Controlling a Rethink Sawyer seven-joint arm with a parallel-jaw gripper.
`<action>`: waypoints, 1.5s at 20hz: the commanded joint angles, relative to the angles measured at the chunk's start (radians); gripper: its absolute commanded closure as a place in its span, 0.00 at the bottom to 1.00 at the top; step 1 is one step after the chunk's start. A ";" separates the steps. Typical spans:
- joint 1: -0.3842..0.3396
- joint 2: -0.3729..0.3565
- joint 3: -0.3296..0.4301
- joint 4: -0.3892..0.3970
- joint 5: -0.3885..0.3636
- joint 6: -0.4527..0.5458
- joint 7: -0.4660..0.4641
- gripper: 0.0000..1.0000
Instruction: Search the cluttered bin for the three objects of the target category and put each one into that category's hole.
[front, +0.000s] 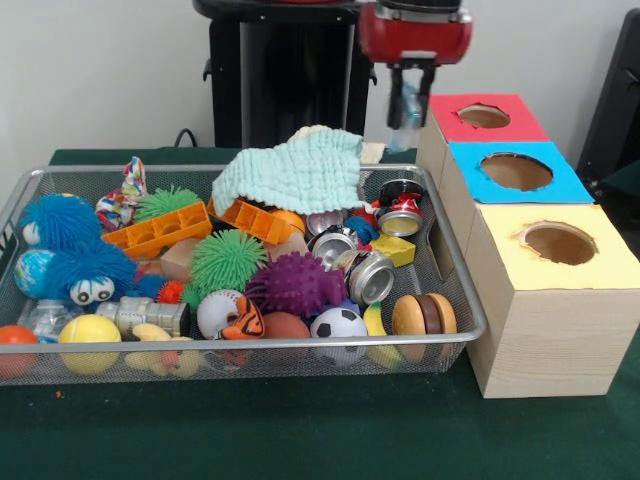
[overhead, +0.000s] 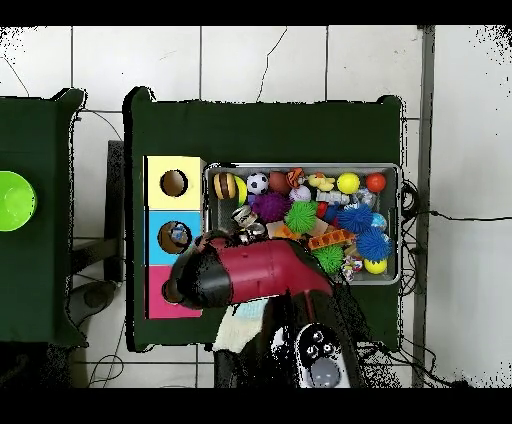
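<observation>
Front view, nearest edge first: I've got the silver wire-mesh bin (front: 470, 325) sitting on the dark green table (front: 300, 430), and it's packed. Along the near rim sit a brown wooden burger toy (front: 423, 314), a black-and-white soccer ball (front: 338, 323), a yellow foam ball (front: 88, 330) and an orange ball (front: 12, 338) in the corner.

Moving back, a purple spiky rubber ball (front: 295, 282) rests beside a green spiky rubber ball (front: 228, 258), with a blue fuzzy toy with googly eyes (front: 75, 265) off at the other end. 3 silver metal cans show near the box side of the bin: 1 lying with its end toward me (front: 372, 278), 1 just behind it (front: 332, 243), and 1 farther back with a gold lid (front: 400, 221). An orange plastic block (front: 155, 230) lies mid-bin, and a mint-green knitted cloth (front: 295, 172) is draped over the far clutter.

Beside the bin stands the pale wooden box (front: 545, 350) with 3 holes: the yellow-topped hole (front: 558, 243) nearest, the blue-topped hole (front: 516, 171) next, the red-topped hole (front: 483, 116) farthest.

Up at the back, the gripper (front: 408, 118) hangs above the bin's far corner, next to the red end of the box. Its jaws look pinched on a small pale bluish object (front: 404, 105); I can't make out what that is.

Overhead, the red arm (overhead: 260, 272) reaches across to the box, its head over the red end, and something small shows in the blue-topped hole (overhead: 178, 236).
</observation>
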 joint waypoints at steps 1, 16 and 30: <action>0.138 0.100 -0.120 -0.022 0.117 -0.034 0.413 1.00; 0.421 0.256 -0.255 -0.191 0.251 -0.050 0.588 1.00; 0.361 0.310 -0.311 -0.181 0.110 -0.144 0.413 1.00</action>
